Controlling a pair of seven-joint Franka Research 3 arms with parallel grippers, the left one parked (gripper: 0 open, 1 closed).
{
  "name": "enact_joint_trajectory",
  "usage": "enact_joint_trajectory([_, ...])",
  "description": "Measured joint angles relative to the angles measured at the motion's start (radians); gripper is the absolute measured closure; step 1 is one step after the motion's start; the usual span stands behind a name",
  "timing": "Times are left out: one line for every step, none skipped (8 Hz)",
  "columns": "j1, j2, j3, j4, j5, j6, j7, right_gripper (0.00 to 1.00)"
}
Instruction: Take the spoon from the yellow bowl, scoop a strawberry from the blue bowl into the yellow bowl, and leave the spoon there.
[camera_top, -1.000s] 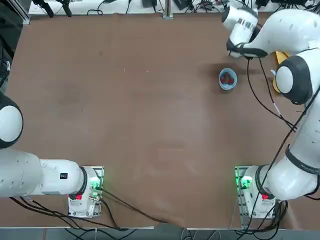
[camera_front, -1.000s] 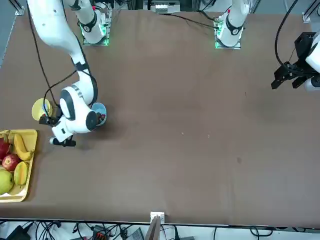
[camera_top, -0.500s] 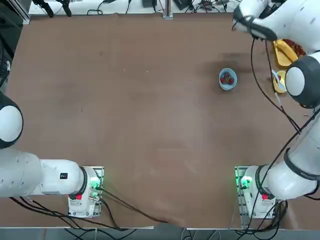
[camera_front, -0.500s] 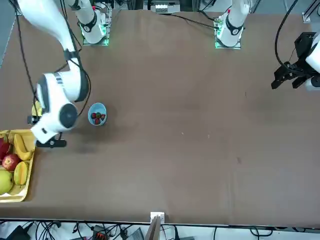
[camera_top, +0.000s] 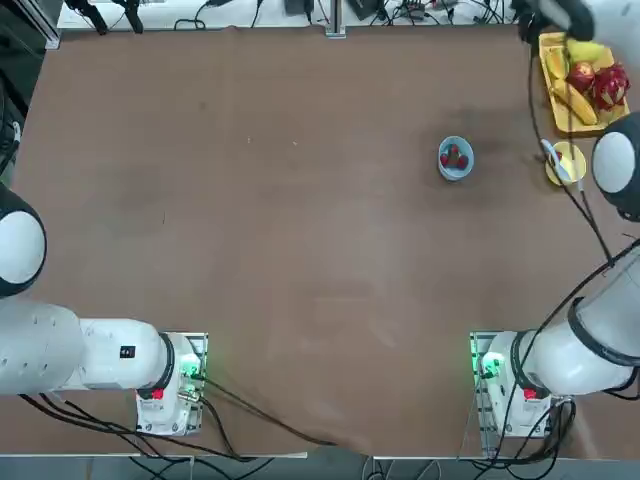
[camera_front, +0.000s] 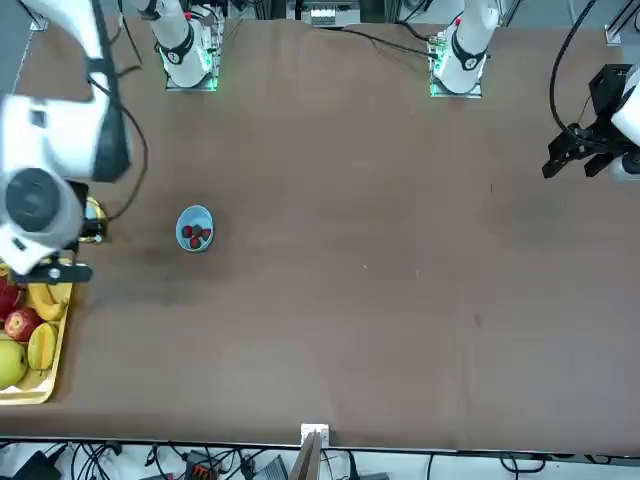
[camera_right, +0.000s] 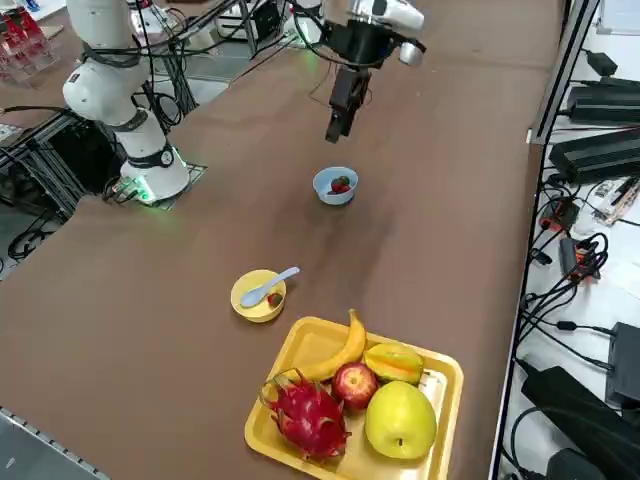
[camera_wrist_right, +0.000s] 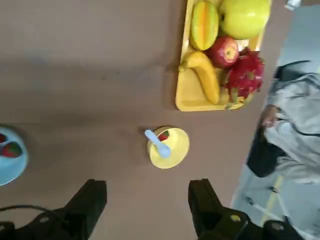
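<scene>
Right gripper (camera_wrist_right: 145, 202) hangs high above yellow bowl (camera_wrist_right: 172, 150), jaws spread, empty. Spoon (camera_wrist_right: 158, 143) rests in yellow bowl beside red strawberry (camera_wrist_right: 163, 136), handle over rim. Blue bowl (camera_right: 335, 186) well apart from yellow bowl, berries inside. Looks finished, judging by layout.

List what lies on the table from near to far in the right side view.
Fruit tray → yellow bowl holding the spoon → blue bowl, with the open right gripper hanging above the table beyond it.
</scene>
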Motion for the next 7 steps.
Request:
enact_joint_trajectory([-0.038, -0.025, -0.001, 0.013, 0.071, -0.001, -0.042, 0.00])
enact_joint_trajectory([-0.069, -0.057, -0.001, 0.020, 0.154, 0.000, -0.065, 0.00])
enact_joint_trajectory([-0.101, -0.096, 0.000, 0.021, 0.257, 0.001, -0.073, 0.00])
enact_joint_trajectory([-0.127, -0.136, 0.000, 0.017, 0.348, 0.000, -0.075, 0.00])
enact_joint_trajectory([-0.137, -0.177, 0.002, 0.002, 0.394, -0.001, -0.079, 0.00])
enact_joint_trajectory([-0.137, -0.216, 0.013, -0.024, 0.407, -0.001, -0.079, 0.00])
enact_joint_trajectory([-0.137, -0.260, 0.031, -0.065, 0.407, 0.005, -0.079, 0.00])
